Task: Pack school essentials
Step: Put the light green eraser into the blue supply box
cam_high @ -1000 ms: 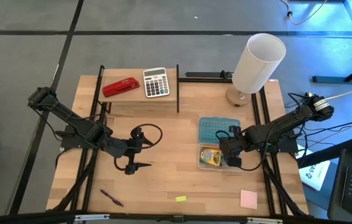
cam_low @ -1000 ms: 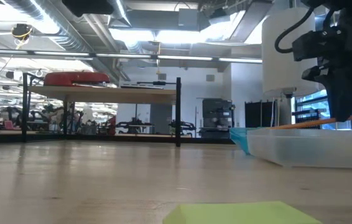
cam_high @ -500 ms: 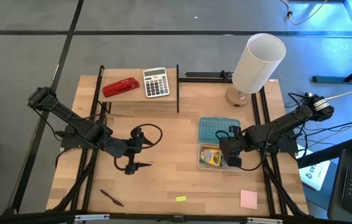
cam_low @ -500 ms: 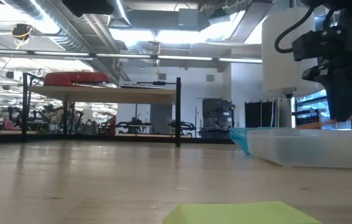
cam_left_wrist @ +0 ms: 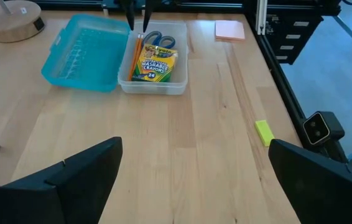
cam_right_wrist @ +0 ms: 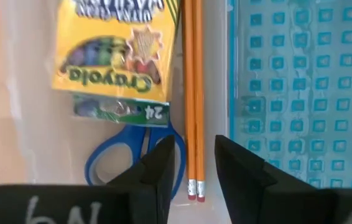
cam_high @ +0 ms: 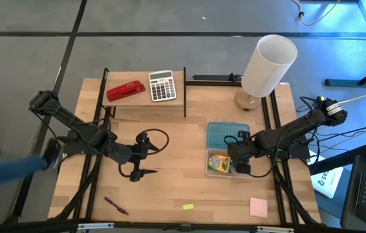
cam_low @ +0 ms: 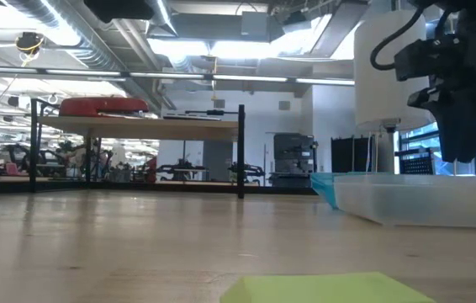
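The right gripper hangs over the clear box, jaws slightly apart and empty; its wrist view shows two orange pencils beside the crayon box and scissors. The wide-open left gripper waits mid-table. Beyond stand the lamp, stapler and calculator.

Two orange pencils beside crayon box

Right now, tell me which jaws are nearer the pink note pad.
Right. The right gripper hangs over the clear box, just up-table of the pink note pad; the left gripper sits mid-table, far across.
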Robot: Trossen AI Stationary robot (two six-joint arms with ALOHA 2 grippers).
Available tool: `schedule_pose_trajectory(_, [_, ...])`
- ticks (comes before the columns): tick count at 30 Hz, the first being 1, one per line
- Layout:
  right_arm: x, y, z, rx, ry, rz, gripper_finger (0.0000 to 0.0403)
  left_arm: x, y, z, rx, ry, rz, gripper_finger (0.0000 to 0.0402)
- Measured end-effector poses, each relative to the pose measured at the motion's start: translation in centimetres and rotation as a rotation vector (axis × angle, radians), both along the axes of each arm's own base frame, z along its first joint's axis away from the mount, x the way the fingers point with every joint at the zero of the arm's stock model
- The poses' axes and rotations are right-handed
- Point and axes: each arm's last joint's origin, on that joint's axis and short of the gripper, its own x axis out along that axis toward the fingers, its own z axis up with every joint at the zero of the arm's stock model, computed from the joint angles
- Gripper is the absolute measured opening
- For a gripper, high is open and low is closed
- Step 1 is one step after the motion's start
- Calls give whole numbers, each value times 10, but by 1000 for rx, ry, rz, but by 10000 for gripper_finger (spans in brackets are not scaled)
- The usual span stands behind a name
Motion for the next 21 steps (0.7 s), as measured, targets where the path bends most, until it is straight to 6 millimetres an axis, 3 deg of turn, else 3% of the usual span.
schedule_pose_trajectory(5, [6,2,15,17,-28,-22,116,0,0,0,0,0,0,399])
schedule_pose_trajectory(11, [22,10,52,61,-147,9,116,0,-1,0,-24,14,-42,399])
schedule_pose_trajectory(17, [37,21,90,119,-332,87,116,-4,-9,-1,-51,29,-105,399])
schedule_pose_trajectory(21, [46,32,101,152,-477,166,116,-8,-15,0,-55,27,-119,399])
